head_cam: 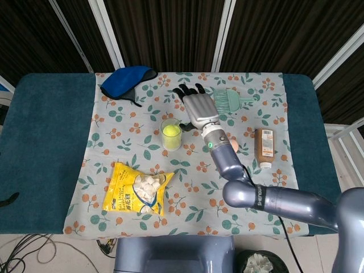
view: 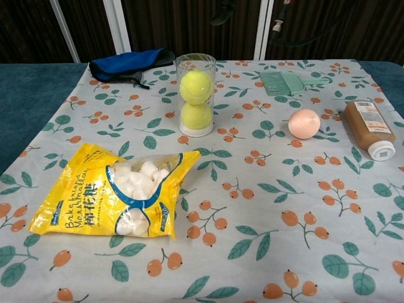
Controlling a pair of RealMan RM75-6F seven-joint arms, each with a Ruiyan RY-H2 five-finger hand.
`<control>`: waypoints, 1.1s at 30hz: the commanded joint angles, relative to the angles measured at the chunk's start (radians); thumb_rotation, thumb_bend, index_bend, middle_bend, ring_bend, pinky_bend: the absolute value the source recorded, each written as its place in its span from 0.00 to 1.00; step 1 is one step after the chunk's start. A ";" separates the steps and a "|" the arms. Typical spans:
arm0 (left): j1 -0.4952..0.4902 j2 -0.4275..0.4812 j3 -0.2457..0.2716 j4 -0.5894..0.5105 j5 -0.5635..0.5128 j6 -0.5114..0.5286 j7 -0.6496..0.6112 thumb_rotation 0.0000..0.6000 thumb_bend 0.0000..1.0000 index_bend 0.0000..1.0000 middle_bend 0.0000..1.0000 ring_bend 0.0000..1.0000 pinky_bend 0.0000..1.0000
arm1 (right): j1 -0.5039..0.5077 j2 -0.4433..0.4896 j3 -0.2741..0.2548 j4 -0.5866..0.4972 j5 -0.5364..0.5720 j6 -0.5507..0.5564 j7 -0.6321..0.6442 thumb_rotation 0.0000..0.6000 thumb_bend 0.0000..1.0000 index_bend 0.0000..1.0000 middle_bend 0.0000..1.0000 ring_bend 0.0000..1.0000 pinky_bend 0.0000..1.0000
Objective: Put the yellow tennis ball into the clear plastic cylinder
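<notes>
Overhead, hand: right hand hovers beside the tube, fingers spread, empty, clear of its mouth.
Overhead, ball: ball inside tube.
Chest, tube: upright; ball rests stacked on another; task looks done.
Left hand: fingertip at overhead view's left edge.

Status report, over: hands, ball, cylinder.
Right hand open, holding nothing; left hand barely in view. Yellow tennis ball inside clear plastic cylinder, stacked on a second ball. Nothing blocking the cylinder.
</notes>
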 commanded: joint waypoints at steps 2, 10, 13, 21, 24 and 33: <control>0.002 -0.002 0.002 -0.005 0.008 0.008 0.008 1.00 0.01 0.09 0.00 0.00 0.00 | -0.209 0.157 -0.087 -0.192 -0.239 0.107 0.143 1.00 0.31 0.14 0.10 0.17 0.03; -0.001 -0.010 0.009 -0.007 0.018 0.005 0.027 1.00 0.01 0.09 0.00 0.00 0.00 | -0.497 0.296 -0.291 -0.313 -0.670 0.324 0.270 1.00 0.31 0.14 0.10 0.15 0.03; -0.002 -0.010 0.010 -0.006 0.020 0.003 0.026 1.00 0.01 0.09 0.00 0.00 0.00 | -0.566 0.323 -0.350 -0.317 -0.770 0.385 0.279 1.00 0.31 0.14 0.10 0.14 0.02; -0.007 -0.010 0.014 -0.003 0.020 -0.013 0.021 1.00 0.01 0.09 0.00 0.00 0.00 | -0.737 0.380 -0.508 -0.346 -0.930 0.486 0.283 1.00 0.31 0.14 0.10 0.13 0.02; -0.008 -0.010 0.018 -0.004 0.026 -0.015 0.020 1.00 0.01 0.09 0.00 0.00 0.00 | -0.796 0.359 -0.550 -0.321 -0.983 0.531 0.270 1.00 0.31 0.14 0.10 0.13 0.03; -0.011 -0.019 0.025 -0.001 0.041 -0.014 0.034 1.00 0.01 0.09 0.00 0.00 0.00 | -0.915 0.277 -0.565 -0.206 -1.039 0.624 0.317 1.00 0.32 0.14 0.10 0.11 0.03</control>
